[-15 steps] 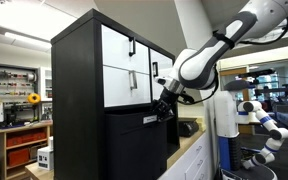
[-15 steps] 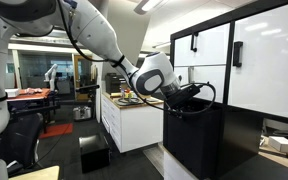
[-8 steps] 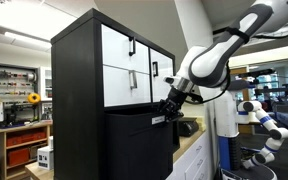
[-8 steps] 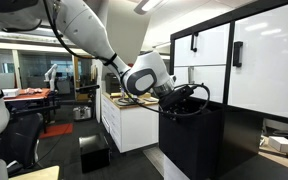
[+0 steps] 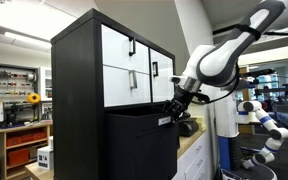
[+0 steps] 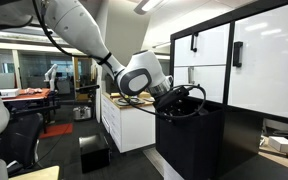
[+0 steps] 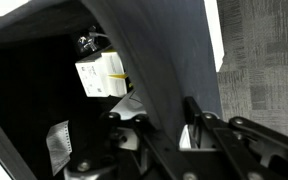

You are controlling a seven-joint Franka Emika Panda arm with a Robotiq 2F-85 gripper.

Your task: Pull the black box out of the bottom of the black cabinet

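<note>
The black cabinet (image 5: 79,70) is tall, with white drawer fronts (image 5: 124,65) and black handles in its upper half; it also shows in an exterior view (image 6: 249,130). The black box (image 5: 139,145) sticks well out of the cabinet's lower part; in an exterior view (image 6: 189,145) its open top shows. My gripper (image 5: 174,113) is shut on the box's front top edge, next to a small white label. In the wrist view the box's dark wall (image 7: 154,60) runs between my gripper's (image 7: 167,128) fingers, and white packets (image 7: 99,75) lie inside.
A white counter (image 6: 124,110) with small items stands beside the cabinet. A wooden shelf unit with orange bins (image 5: 19,150) is behind. A black crate (image 6: 92,152) sits on the floor. Another white-and-blue robot arm (image 5: 259,120) stands at the far side.
My gripper has moved away from the cabinet with the black box's front edge in it, and the box has slid further out of the bottom compartment.
</note>
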